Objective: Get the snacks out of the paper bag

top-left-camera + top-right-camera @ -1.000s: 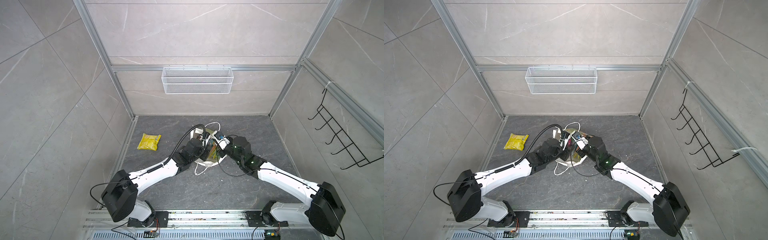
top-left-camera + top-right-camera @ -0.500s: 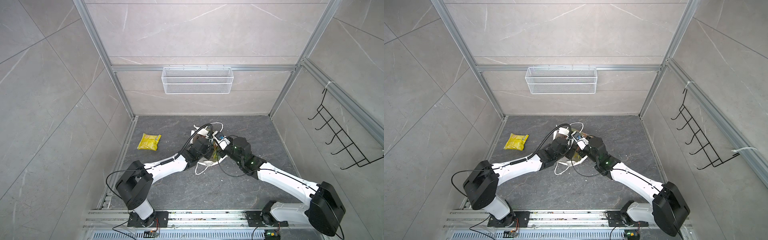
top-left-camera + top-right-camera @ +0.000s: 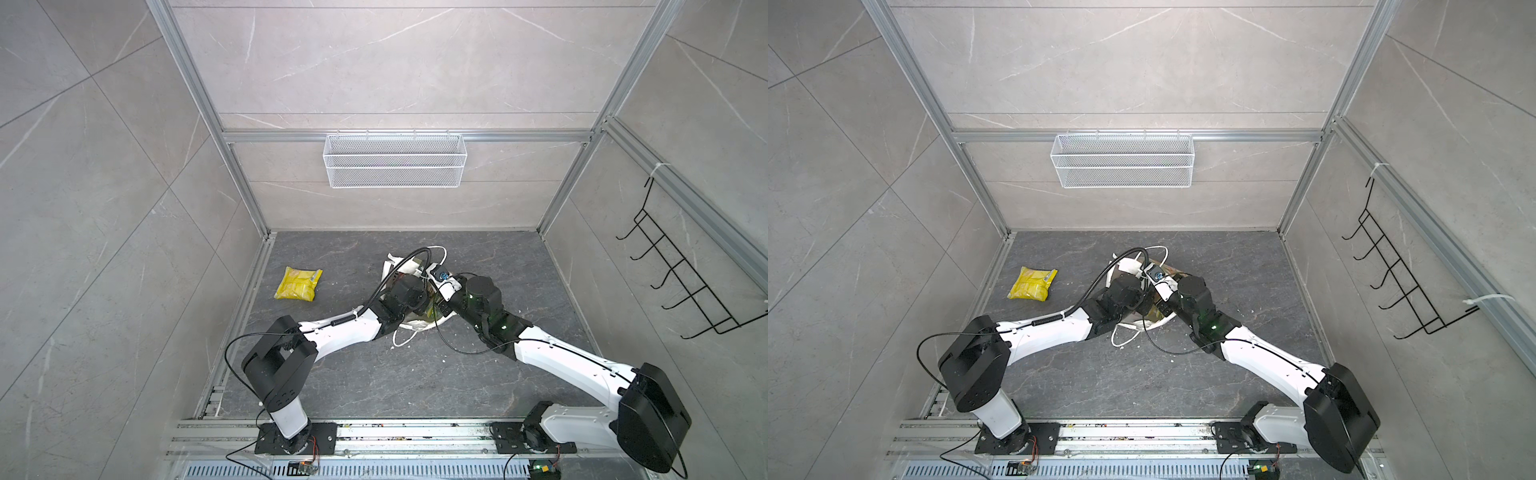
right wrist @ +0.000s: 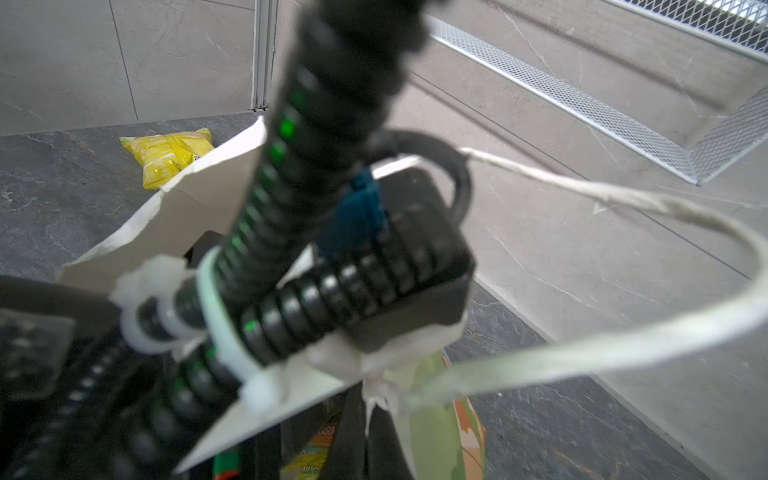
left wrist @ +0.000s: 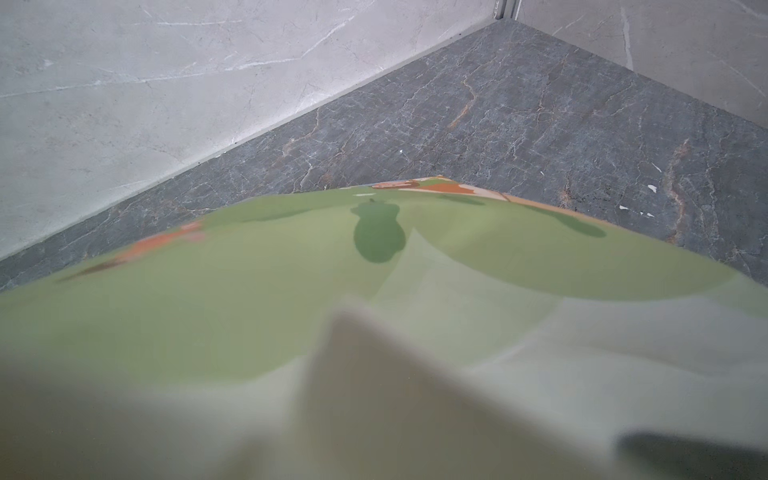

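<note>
The paper bag (image 3: 415, 326) lies in the middle of the floor, its white mouth rim torn and its pale green flowered front filling the left wrist view (image 5: 374, 270). My left gripper (image 3: 422, 300) reaches into the bag's mouth, and its fingers are hidden inside. My right gripper (image 4: 365, 440) is shut on the bag's white rim beside a cord handle (image 4: 582, 357); in a top view it is at the bag's right side (image 3: 1163, 309). One yellow snack (image 3: 298, 284) lies on the floor to the left. More snacks (image 4: 316, 451) show inside the bag.
A white wire basket (image 3: 395, 166) hangs on the back wall. A black hook rack (image 3: 681, 282) is on the right wall. The left arm's black corrugated cable (image 4: 291, 208) crosses close in front of the right wrist camera. Walls close in three sides.
My left arm has pushed forward and to the right, taking its gripper deeper into the bag's mouth. The right arm and the yellow snack have stayed put.
</note>
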Robot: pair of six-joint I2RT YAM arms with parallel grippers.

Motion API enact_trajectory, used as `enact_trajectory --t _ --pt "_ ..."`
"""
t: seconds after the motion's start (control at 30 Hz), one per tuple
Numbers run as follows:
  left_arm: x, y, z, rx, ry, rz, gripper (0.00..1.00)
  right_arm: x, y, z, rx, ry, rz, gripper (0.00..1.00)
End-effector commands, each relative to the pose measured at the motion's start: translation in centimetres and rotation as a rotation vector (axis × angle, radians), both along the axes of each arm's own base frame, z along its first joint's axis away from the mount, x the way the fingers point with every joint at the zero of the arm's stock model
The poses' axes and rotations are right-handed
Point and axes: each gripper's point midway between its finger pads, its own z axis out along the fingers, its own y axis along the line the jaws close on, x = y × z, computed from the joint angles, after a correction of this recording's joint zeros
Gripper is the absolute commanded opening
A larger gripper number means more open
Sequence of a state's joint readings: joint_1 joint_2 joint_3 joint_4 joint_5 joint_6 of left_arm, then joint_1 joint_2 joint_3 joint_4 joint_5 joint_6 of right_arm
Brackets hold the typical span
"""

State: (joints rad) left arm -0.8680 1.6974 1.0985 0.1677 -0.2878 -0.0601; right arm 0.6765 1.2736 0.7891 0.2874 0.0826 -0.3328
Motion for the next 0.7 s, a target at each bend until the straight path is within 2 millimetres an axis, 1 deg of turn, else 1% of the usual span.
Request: enact_trajectory --t 0.0,0.1,0.17,0.23,0.47,0.57,0.67 --pt "1.2 2.6 -3.1 0.051 0.048 0.105 0.21 -0.8 0.2 3.0 0.078 -0.066 0.018 0.0" --pt "1.0 2.6 -2.6 0.037 0.038 0.089 0.2 -0.7 0.1 3.8 0.086 -0.073 0.006 0.0" --pt "0.7 2.5 -1.7 0.007 0.021 0.077 0.2 -0.5 0.1 4.3 0.092 -0.076 0.003 0.0" --pt "0.5 2.5 -0.8 -0.016 0.006 0.063 0.24 -0.3 -0.1 4.4 0.094 -0.072 -0.011 0.0" --pt "-0.8 3.0 2.0 -0.084 -0.035 0.033 0.31 0.7 -0.4 4.8 0.106 -0.057 -0.055 0.0" --pt "-1.4 3.1 2.3 -0.092 -0.037 0.013 0.31 1.1 -0.8 5.6 0.125 -0.067 -0.084 0.0" --pt "-1.3 2.9 1.7 -0.083 -0.027 0.007 0.31 1.0 -0.4 6.0 0.13 -0.075 -0.061 0.0"
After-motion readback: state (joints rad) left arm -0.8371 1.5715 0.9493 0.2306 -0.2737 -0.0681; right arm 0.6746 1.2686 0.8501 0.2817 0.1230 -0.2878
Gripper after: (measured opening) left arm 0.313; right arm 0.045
